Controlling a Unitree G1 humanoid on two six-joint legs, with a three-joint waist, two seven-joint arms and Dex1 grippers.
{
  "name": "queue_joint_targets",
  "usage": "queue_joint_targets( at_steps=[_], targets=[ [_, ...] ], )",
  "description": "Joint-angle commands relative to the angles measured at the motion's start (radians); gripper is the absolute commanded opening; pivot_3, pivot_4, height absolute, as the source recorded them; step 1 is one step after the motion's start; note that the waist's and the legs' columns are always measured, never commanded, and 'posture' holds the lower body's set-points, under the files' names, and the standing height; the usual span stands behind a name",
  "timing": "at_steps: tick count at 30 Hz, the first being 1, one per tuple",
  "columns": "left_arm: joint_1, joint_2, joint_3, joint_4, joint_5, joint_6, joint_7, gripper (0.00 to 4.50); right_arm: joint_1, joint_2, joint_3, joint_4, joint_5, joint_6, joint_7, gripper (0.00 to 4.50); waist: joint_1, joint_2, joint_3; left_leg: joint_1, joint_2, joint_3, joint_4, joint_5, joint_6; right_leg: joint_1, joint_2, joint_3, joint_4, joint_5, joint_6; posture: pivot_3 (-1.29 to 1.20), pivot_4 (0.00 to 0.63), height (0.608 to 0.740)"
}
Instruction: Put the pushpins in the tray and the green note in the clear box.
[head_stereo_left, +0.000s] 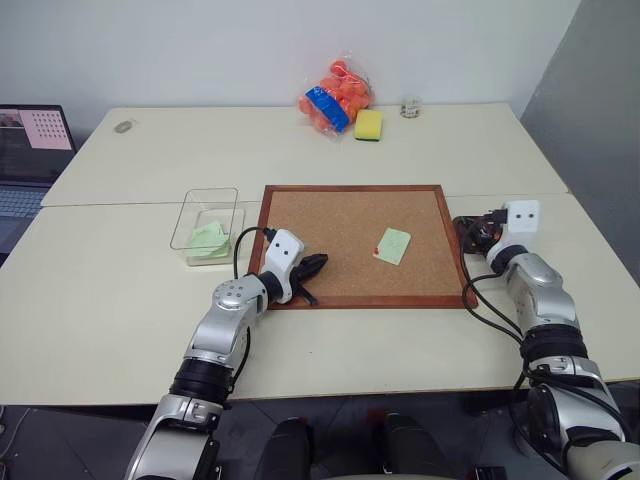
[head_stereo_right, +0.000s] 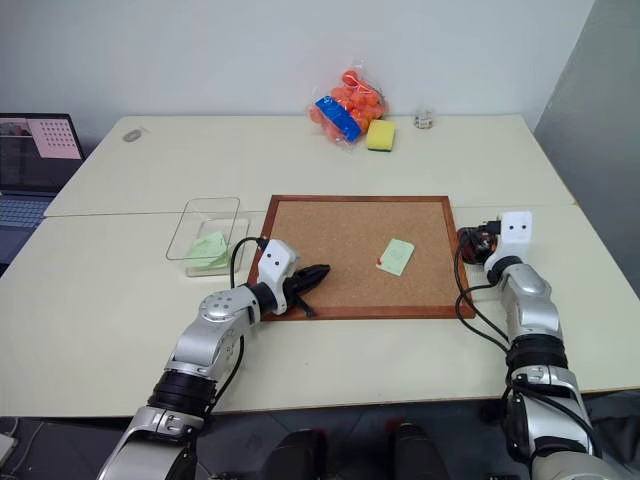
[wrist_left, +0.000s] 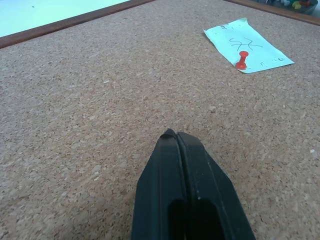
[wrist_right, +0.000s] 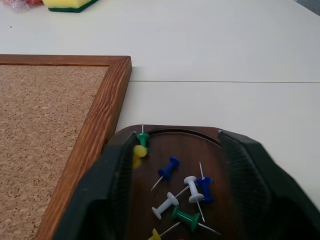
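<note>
The pale green square sticky note (head_stereo_left: 393, 245) lies flat on the large wood-framed cork board (head_stereo_left: 340, 215), toward its right half, pinned by one red-headed pushpin (wrist_left: 242, 60) near its lower left edge; a faint pen scribble shows on the paper. The remaining pushpins (wrist_right: 172, 167), with blue, white, green and yellow heads, lie loose in the small dark brown rounded-square tray (wrist_right: 175, 145), which sits on the table just beside the board's right frame. The transparent rectangular plastic box (head_stereo_left: 192, 212) stands just off the board's left edge with a crumpled pale green paper (head_stereo_left: 208, 238) inside it.

The left gripper (head_stereo_left: 312, 270) rests low over the cork near the board's lower left corner, its two black fingers pressed together and holding nothing. The right gripper (wrist_right: 172, 200) hangs over the tray with its fingers spread wide, one to each side of the dish, gripping nothing.

The board lies across the near one of two cream-white tables (head_stereo_left: 120, 300) pushed together, a seam running between them. On the far table sit a yellow sponge (head_stereo_left: 368, 124), a clear bag of orange balls (head_stereo_left: 338, 97), and a small grey object (head_stereo_left: 124, 126) near the left corner. A laptop (head_stereo_left: 30, 150) stands open at the far left. A plain pale wall rises behind, with a grey panel at the right.
</note>
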Motion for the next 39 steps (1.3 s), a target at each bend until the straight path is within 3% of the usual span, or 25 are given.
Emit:
queue_joint_targets(
  at_steps=[1,5,11,15,19,22,39],
  targets=[
    [0.017,-0.01,-0.025,0.048,0.026,0.021,0.005,0.0,-0.005,-0.014,-0.028,-0.042,0.011,-0.017,-0.009,3.73,0.0,0.0,0.0,0.0,0.0,0.0,0.0,0.0,0.0,0.0,0.0,0.0,0.0,0.0,0.0,0.0,0.15,0.74],
    [0.015,-0.013,-0.025,0.052,0.026,0.02,0.005,0.0,-0.002,-0.019,-0.024,-0.04,-0.005,-0.018,-0.031,4.45,0.001,0.0,0.0,0.0,0.0,0.0,0.0,0.0,0.0,0.0,0.0,0.0,0.0,0.0,0.0,0.0,0.15,0.74],
    [0.011,-0.012,-0.024,0.057,0.026,0.018,0.004,0.0,-0.002,-0.023,-0.021,-0.043,-0.005,-0.036,-0.031,4.45,0.001,0.0,0.0,0.0,0.0,0.0,0.0,0.0,0.0,0.0,0.0,0.0,0.0,0.0,0.0,0.0,0.15,0.74],
    [0.012,-0.012,-0.024,0.056,0.027,0.018,0.006,0.0,0.042,-0.004,0.012,-0.162,0.055,-0.042,0.114,4.45,0.001,0.0,0.0,0.0,0.0,0.0,0.0,0.0,0.0,0.0,0.0,0.0,0.0,0.0,0.0,0.0,0.15,0.74],
    [0.016,-0.012,-0.023,0.051,0.026,0.021,0.006,0.0,0.141,-0.012,0.134,-0.347,0.074,-0.034,0.328,4.45,0.001,0.001,0.0,0.0,0.0,-0.001,0.0,0.0,0.0,0.0,0.0,-0.001,0.0,0.0,0.0,0.0,0.15,0.74],
    [0.012,-0.014,-0.021,0.054,0.026,0.023,0.008,0.0,0.193,0.021,0.228,-0.441,0.083,-0.006,0.409,4.45,0.001,0.001,0.0,0.0,0.0,-0.001,0.001,0.0,0.0,0.0,0.0,0.0,0.0,0.001,0.001,0.0,0.15,0.74],
    [0.012,-0.007,-0.012,0.044,0.025,0.031,0.016,0.0,0.093,0.123,0.309,-0.242,0.007,-0.087,0.434,4.45,0.002,0.001,0.0,0.0,0.001,-0.002,0.0,0.0,0.0,0.0,0.001,-0.001,-0.001,0.001,0.001,0.0,0.15,0.74]
  ],
)
